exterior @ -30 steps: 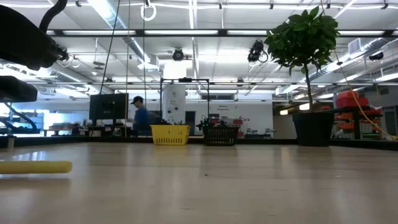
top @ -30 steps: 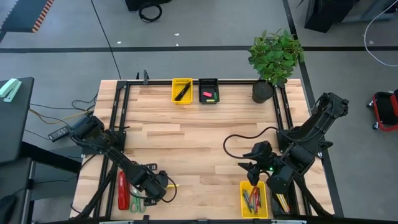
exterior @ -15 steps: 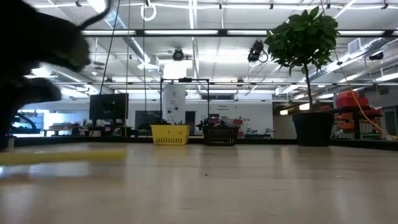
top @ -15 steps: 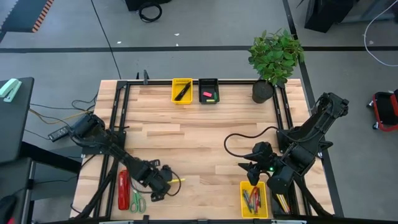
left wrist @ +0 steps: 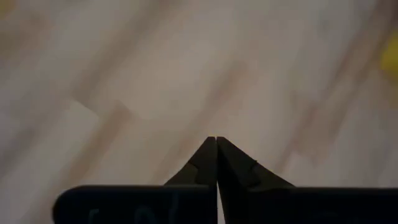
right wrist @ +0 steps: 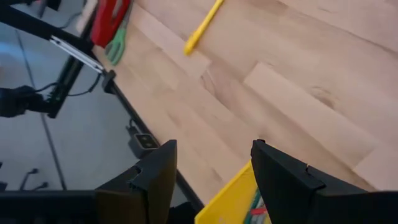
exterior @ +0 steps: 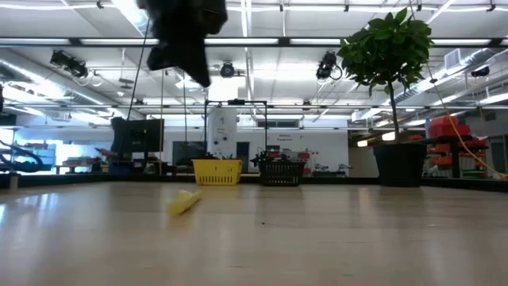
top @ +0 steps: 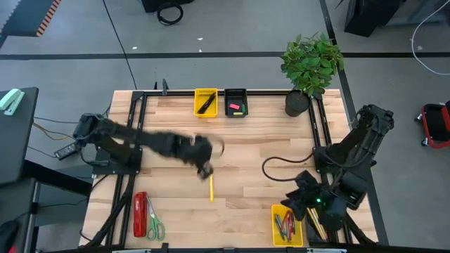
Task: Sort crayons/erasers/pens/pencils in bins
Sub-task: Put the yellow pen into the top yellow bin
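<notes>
Left gripper (top: pixel 204 168) pinched empty above the table (top: pixel 239 140).
Yellow pencil (top: pixel 210 188) lies loose just beside it, ungrasped; right gripper (right wrist: pixel 211 163) waits half open over the near yellow bin (top: pixel 287 225).

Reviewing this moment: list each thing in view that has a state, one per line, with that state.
left gripper: shut, empty, above mid-table
right gripper: open, empty, by the near yellow bin
yellow pencil: lying loose on the table
near yellow bin: holds crayons
far yellow bin: holds pens
</notes>
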Robot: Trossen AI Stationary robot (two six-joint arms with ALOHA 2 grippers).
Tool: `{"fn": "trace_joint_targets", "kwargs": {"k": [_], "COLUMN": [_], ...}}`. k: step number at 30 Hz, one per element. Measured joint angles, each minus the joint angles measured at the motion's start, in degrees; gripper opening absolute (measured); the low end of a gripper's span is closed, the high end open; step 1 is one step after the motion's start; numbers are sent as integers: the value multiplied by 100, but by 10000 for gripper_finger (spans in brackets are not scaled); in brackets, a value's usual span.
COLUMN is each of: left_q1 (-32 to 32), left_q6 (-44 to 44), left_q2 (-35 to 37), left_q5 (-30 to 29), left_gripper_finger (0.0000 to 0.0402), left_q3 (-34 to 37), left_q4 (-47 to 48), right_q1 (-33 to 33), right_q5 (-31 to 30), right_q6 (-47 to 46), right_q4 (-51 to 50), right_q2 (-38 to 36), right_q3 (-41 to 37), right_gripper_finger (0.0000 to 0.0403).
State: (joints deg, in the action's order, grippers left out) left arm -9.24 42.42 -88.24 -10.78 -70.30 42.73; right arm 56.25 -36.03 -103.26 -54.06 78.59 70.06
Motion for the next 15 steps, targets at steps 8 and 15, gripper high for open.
{"fn": "trace_joint_targets", "kwargs": {"k": [8,15], "left_q1": [1463,503], "left_q6": [254,-3545], "left_q2": [34,-102], "left_q5": [1888,2808], "left_gripper_finger": [30,44], "left_q3": [-190,-14], "left_q4": [-351,-555], "right_q1": [349,480], "right_q5": [-99,-303], "right_q6": [-648,-684], "right_q4": [0,-39], "right_q2": [0,20], "right_q3": [0,0], "right_gripper_finger": [212,212]}}
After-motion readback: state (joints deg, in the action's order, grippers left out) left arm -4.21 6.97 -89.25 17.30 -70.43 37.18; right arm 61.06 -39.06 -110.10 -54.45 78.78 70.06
